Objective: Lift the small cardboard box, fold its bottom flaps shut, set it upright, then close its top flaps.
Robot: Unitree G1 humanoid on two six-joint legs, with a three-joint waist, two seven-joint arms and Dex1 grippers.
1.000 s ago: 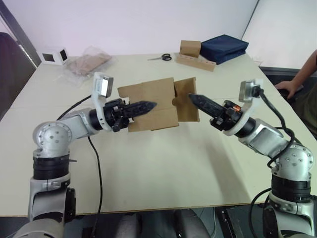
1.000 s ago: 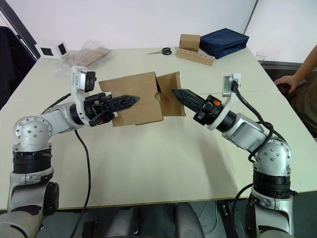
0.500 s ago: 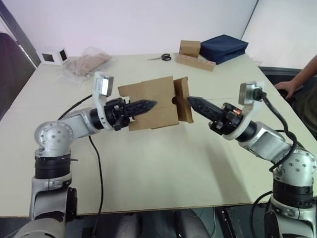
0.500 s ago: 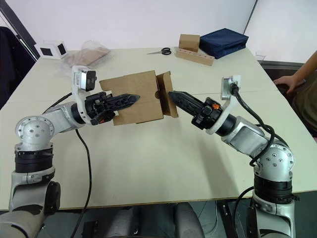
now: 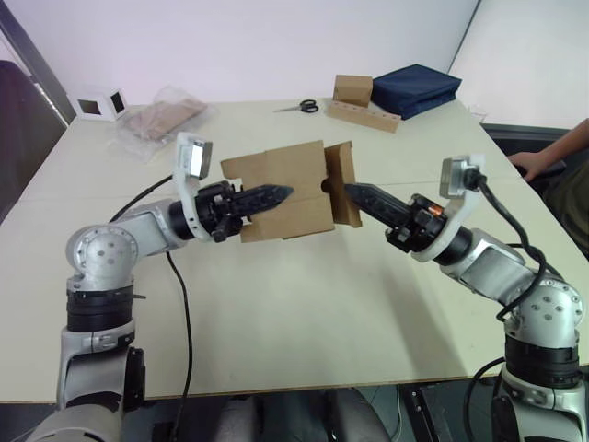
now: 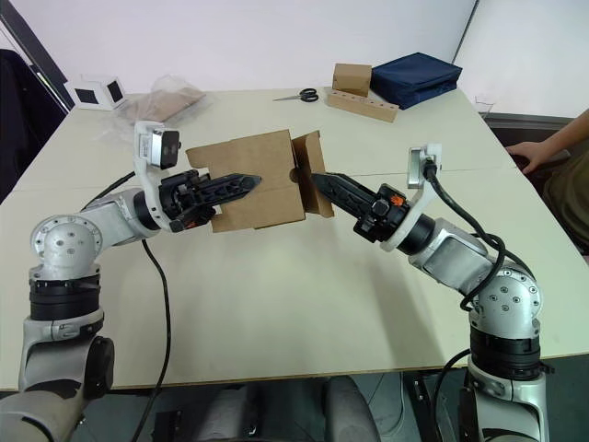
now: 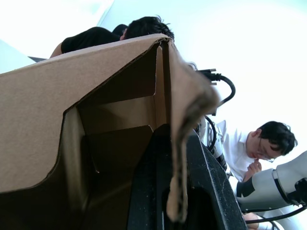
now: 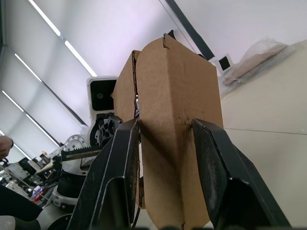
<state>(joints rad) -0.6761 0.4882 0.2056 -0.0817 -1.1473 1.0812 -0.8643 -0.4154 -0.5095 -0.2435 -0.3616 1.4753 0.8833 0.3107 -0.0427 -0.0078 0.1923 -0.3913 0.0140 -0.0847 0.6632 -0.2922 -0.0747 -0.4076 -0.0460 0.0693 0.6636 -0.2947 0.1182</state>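
The small cardboard box [image 5: 281, 189] hangs on its side above the table [image 5: 294, 304], one open end toward my left arm. My left gripper [image 5: 276, 194] is shut on its front wall; in the left wrist view the cardboard edge [image 7: 180, 158] sits pinched between the two black fingers [image 7: 153, 182]. At the box's right end a hinged flap [image 5: 345, 189] stands swung toward the opening. My right gripper [image 5: 354, 191] is open, with both fingertips [image 8: 124, 158] resting against that flap [image 8: 177, 115]. I cannot tell whether these are the bottom flaps or the top flaps.
At the table's far side lie scissors [image 5: 299, 107], a brown box on a cardboard strip [image 5: 353, 90] and a blue bag [image 5: 416, 89]. A plastic bag [image 5: 161, 118] and a small white box [image 5: 97, 104] sit far left. A person's hand [image 5: 543, 161] rests at the right edge.
My right gripper has moved left against the box's right end, swinging the flap from spread out to nearly edge-on. The left gripper keeps its hold in about the same place.
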